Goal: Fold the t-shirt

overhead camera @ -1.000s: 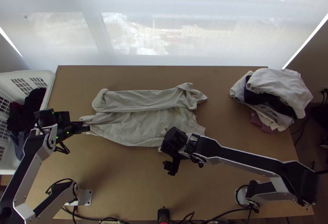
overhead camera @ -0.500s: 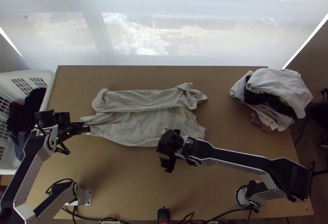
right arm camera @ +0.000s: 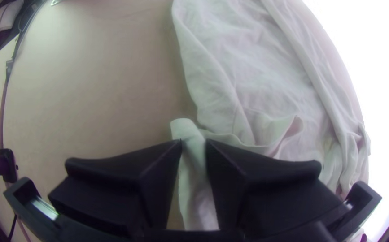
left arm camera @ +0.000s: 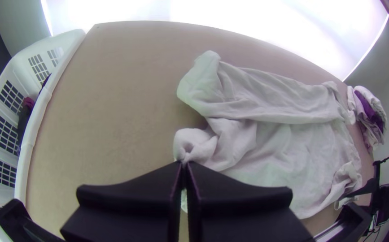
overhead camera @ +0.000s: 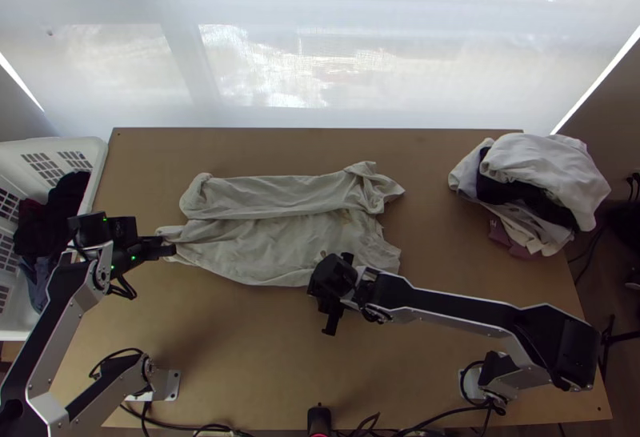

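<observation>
T-shirt on the counter, left end pinched

We have the off-white cloth T-shirt (overhead camera: 272,249) lying lengthwise across the light wooden counter (overhead camera: 240,349), its far part folded over in a long band and its right end rumpled. Our left gripper (overhead camera: 173,250) is at the shirt's left end, its jaws pressed together on a bunched tip of cloth. Our right gripper (overhead camera: 326,302) is low over the near edge of the shirt, right of its middle. There the jaws stand narrowly apart with a strip of the shirt between them; we cannot tell whether both sides touch it.

To our left, a white plastic laundry basket (overhead camera: 98,166) with slotted walls stands against the counter, holding dark clothes (overhead camera: 66,197). Well apart from the shirt, at the counter's far right, we see a heaped pile of white, black and mauve clothes (overhead camera: 544,161).
</observation>
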Tool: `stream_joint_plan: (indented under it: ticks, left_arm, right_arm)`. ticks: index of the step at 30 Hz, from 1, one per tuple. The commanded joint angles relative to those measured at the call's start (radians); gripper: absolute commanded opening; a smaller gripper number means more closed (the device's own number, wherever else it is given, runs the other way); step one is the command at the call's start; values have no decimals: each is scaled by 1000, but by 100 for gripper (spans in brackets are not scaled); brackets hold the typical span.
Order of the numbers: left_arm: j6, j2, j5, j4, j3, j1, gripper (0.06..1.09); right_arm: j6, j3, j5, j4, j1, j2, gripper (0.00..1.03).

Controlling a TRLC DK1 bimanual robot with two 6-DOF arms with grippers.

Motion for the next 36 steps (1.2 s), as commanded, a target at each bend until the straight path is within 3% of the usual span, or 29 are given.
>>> stream_joint_plan:
  ticks: [1, 11, 19, 23, 36]
  left_arm:
    - [-2, 8, 1, 6, 8, -2, 9]
    - [-7, -1, 1, -13, 34, -5, 9]
    - [-7, -49, 1, -73, 66, -12, 9]
    - [-6, -76, 1, -105, 79, -12, 9]
    - [22, -233, -1, -249, 91, 14, 9]
  right_arm:
    - [-1, -7, 12, 11, -13, -4, 2]
    - [3, -24, 13, -55, -99, -131, 3]
    - [32, -9, 12, -222, -261, -330, 3]
    - [13, -9, 12, -236, -329, -435, 3]
    - [31, 28, 13, -377, -399, -639, 3]
